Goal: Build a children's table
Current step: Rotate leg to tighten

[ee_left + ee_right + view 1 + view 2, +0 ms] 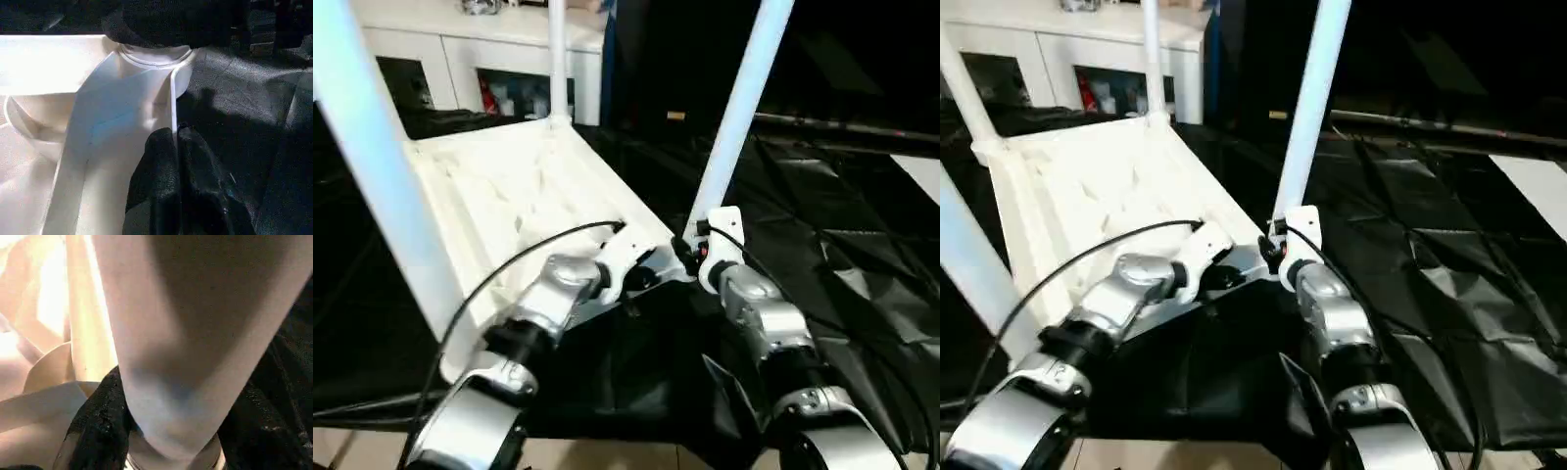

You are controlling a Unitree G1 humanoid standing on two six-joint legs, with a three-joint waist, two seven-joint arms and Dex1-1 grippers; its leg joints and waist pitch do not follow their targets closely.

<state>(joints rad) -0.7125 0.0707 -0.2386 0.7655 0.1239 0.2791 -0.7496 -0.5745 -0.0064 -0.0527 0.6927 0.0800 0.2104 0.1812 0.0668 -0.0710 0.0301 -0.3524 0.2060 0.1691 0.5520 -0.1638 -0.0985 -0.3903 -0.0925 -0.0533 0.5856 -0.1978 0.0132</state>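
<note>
We see the white tabletop [519, 196] lying underside up on the black-draped work table [842, 235], legs standing in its corner sockets. Our right gripper [161, 431] is clamped around the near right leg [739, 113]. Our left gripper [176, 147], jaws together, touches the tabletop's near rim. No writing is legible.

Both silver forearms reach forward, converging. The left gripper [177, 142] has its jaws pressed together, black fingers [156, 161] side by side. The right gripper [161, 431] has its jaws spread about halfway, one dark finger [100, 421] on each side of a white leg [186, 333].
</note>
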